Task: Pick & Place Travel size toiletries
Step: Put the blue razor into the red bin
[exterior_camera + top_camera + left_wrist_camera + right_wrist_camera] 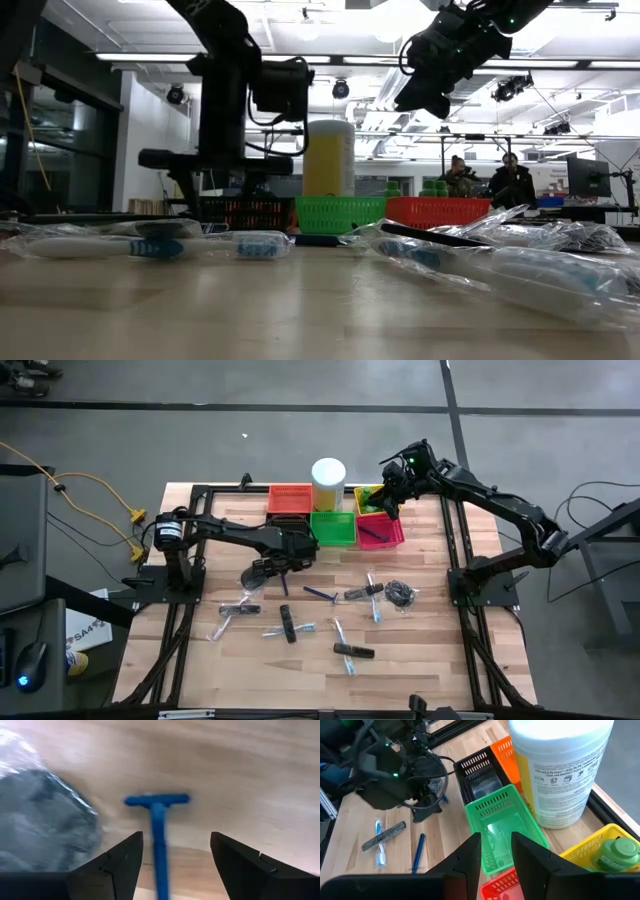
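Observation:
My left gripper (272,570) is low over the table, open (175,837). Its fingers stand on either side of a thin blue razor (159,822) that lies flat on the wood (285,584), without touching it. A clear-wrapped dark bundle (40,825) lies right beside it. My right gripper (386,502) hangs open and empty (496,842) above the yellow basket, by the red one. Wrapped toothbrushes (290,628), a black stick (353,650), another blue razor (320,594) and a dark coiled bundle (402,595) are scattered on the table.
Orange (290,498), black (480,775), green (333,527), red (380,530) and yellow (600,847) mesh baskets stand at the far side, with a tall white cylinder (328,482) behind them. A green lump (620,852) sits in the yellow basket. People sit in the room beyond (485,180).

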Robot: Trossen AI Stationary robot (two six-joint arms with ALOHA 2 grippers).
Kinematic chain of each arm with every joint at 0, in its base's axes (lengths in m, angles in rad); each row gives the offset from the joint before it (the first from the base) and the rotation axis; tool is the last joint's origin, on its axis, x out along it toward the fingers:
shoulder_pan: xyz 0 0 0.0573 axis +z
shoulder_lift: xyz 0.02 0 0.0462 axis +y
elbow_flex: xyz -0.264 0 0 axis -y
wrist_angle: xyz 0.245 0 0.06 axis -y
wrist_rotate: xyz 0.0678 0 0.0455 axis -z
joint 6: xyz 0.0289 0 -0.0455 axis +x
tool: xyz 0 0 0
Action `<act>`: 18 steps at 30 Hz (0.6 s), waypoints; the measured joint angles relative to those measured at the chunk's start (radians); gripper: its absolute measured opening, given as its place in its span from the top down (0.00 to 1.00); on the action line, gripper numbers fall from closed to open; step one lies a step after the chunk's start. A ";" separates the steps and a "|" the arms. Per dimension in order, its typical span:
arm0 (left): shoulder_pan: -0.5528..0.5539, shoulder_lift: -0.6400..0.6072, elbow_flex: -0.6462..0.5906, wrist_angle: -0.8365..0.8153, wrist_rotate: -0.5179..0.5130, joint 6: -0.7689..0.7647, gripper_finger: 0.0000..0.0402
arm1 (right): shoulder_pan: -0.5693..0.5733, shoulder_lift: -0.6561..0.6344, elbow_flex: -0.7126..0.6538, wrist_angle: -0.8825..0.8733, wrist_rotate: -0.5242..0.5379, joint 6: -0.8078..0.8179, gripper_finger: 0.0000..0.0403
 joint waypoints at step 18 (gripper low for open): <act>0.009 0.000 -0.001 -0.006 0.016 0.034 0.75 | 0.000 0.000 0.000 -0.003 -0.023 -0.003 0.75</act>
